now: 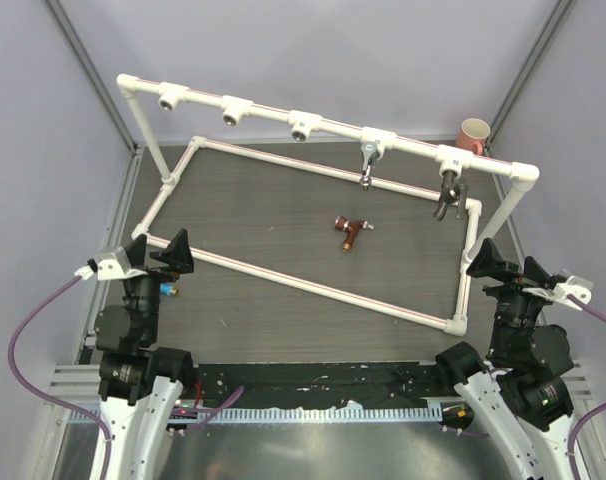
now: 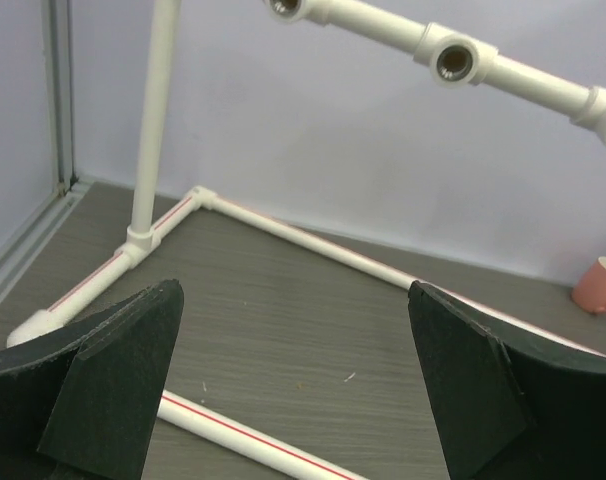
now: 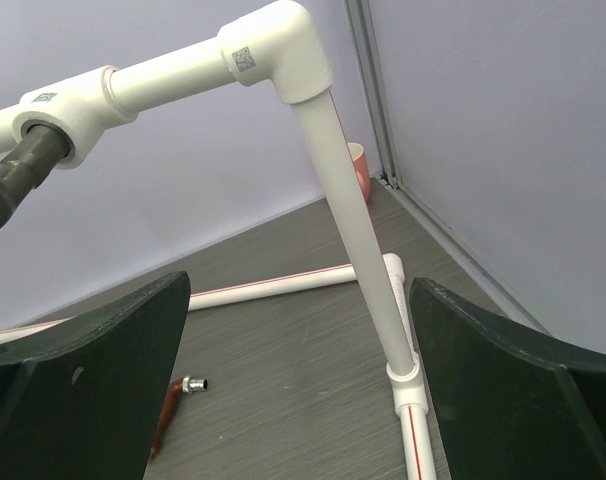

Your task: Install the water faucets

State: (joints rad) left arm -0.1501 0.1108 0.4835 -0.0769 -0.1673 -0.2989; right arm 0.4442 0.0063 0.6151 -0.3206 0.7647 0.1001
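Through the left wrist camera I saw my left gripper spread wide, its black fingers framing the dark wood-grain counter. A white pipe frame lay on that counter, with an upright post at the left and a top rail carrying tee sockets across the upper right. A pink cup sat at the far right edge.

pipe frame: white, with a thin red stripe along the tubes
copper faucet: red-brown, silver threaded end
silver faucet: shiny silver
dark grey faucet: dark grey
surface: dark grey-brown wood grain
cup: pink
left hand: black
right hand: black
cables: purple
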